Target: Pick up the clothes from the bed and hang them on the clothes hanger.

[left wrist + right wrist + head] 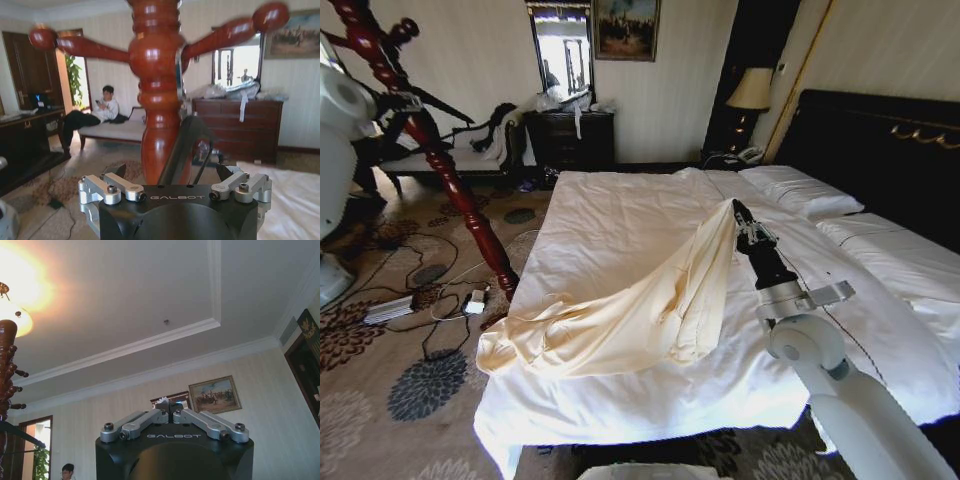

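**Right gripper holds the top still – hanger waiting at the stand**

The right gripper (740, 212) is clenched on the pale cream-yellow top (650, 305), its jaws pinched together on a small bunch of fabric at the highest point of the garment. In the right wrist view the fingers (156, 416) meet. From that pinch the top hangs in a long sloping fold down to the bed (620, 200), where most of it lies heaped near the foot edge.

The left gripper (175, 175) sits well off the bed beside the wooden coat stand (440, 160). A slim black hanger (187, 145) rises between its fingers, but they do not clamp it. Its silver hook (178, 70) curves close against the stand's post.

The step in hand looks like taking the hanger from the stand – the garment is gripped but far from clear of the bed. To do the later lift well, raise steadily until the trailing folds leave the sheet, so the bedding is not dragged along. A grip this narrow could slip as more of the garment's weight comes onto it, so avoid jerks and keep the swing toward the stand slow
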